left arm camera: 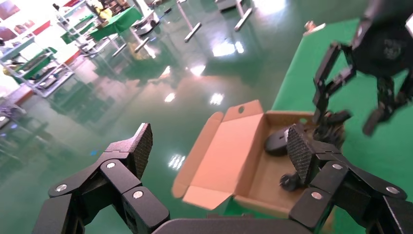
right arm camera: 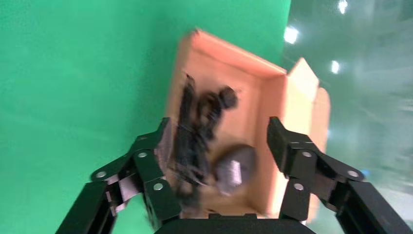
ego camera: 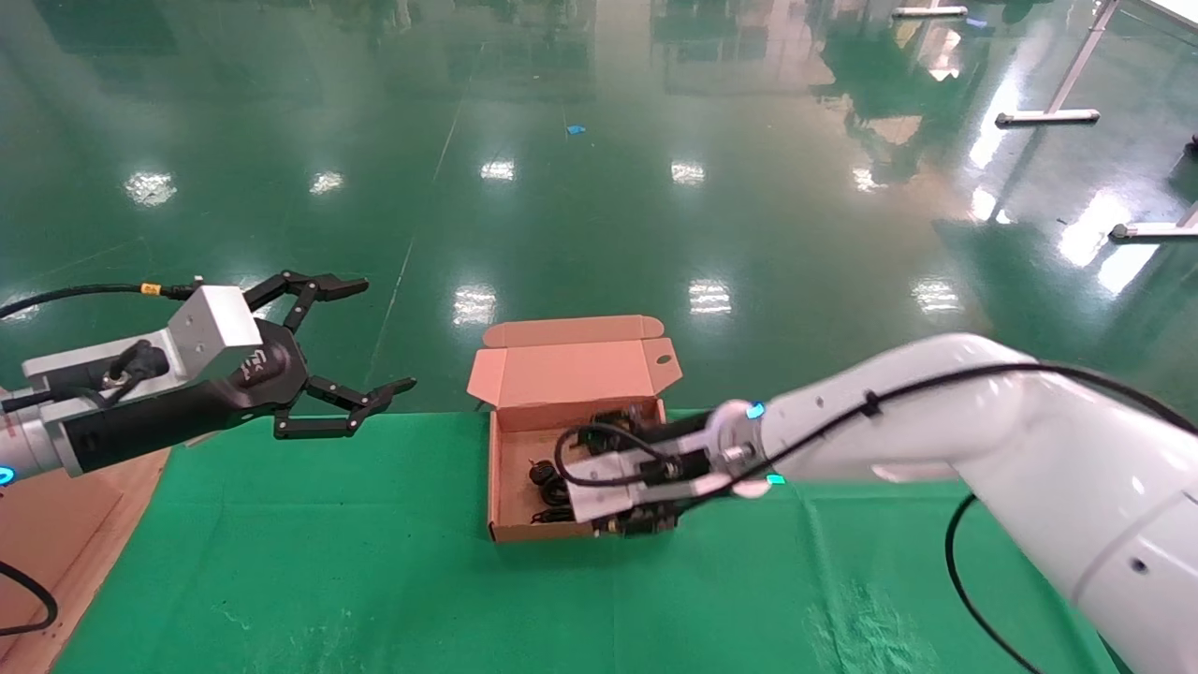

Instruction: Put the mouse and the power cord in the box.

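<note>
Right wrist view: right hand [right arm camera: 219, 141] spread wide, empty, above cardboard box [right arm camera: 272, 97]; oval mouse [right arm camera: 233, 169], coiled power cord [right arm camera: 197, 122] inside.

The box [ego camera: 510, 468] stood open on the green cloth [ego camera: 374, 562], its lid [ego camera: 571, 370] tilted back at the far side and blocking entry from there. The right gripper [right arm camera: 219, 146], fingers spread, hung over the box and filled most of the opening from above. Inside, the cord [right arm camera: 195, 131] and mouse [right arm camera: 234, 168] covered much of the floor. The left gripper [ego camera: 360, 337], open, hovered well apart to the left, over the cloth's far edge.
</note>
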Controlling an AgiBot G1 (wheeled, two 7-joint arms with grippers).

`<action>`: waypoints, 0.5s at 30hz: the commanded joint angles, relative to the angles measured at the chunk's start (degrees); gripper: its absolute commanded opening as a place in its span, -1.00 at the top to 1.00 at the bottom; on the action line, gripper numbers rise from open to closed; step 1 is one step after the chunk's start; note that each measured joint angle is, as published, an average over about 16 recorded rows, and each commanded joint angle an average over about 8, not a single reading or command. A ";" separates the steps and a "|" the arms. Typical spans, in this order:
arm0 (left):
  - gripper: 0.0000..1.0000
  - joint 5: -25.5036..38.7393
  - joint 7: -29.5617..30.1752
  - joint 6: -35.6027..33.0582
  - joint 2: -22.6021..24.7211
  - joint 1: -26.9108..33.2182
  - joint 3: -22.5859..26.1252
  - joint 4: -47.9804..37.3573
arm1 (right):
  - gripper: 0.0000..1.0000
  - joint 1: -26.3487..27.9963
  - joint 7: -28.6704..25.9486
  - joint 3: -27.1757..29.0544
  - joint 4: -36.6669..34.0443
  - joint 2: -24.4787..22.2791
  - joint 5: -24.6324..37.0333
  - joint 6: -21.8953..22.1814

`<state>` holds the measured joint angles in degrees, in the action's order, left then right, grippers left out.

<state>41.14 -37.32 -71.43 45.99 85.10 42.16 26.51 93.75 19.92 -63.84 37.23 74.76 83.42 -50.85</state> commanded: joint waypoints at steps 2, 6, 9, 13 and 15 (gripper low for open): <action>-1.00 0.02 1.53 -0.47 -0.36 -0.76 -0.84 1.50 | -1.00 -1.53 -1.45 2.25 1.72 -1.88 -1.97 -1.64; -1.00 0.07 4.94 -1.48 -1.13 -2.43 -2.69 4.84 | -1.00 -3.90 -3.70 5.77 4.40 -4.80 -5.03 -4.21; -1.00 0.11 7.51 -2.25 -1.72 -3.68 -4.09 7.36 | -1.00 -5.68 -5.41 8.43 6.42 -7.01 -7.34 -6.14; -1.00 0.16 10.91 -3.25 -2.50 -5.35 -5.94 10.69 | -1.00 -8.05 -7.66 11.95 9.09 -9.93 -10.39 -8.71; -1.00 0.19 12.59 -3.75 -2.88 -6.17 -6.85 12.33 | -1.00 -9.22 -8.78 13.68 10.41 -11.37 -11.90 -9.97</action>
<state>41.33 -24.72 -75.18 43.11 78.92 35.31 38.85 84.53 11.14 -50.15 47.64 63.39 71.52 -60.82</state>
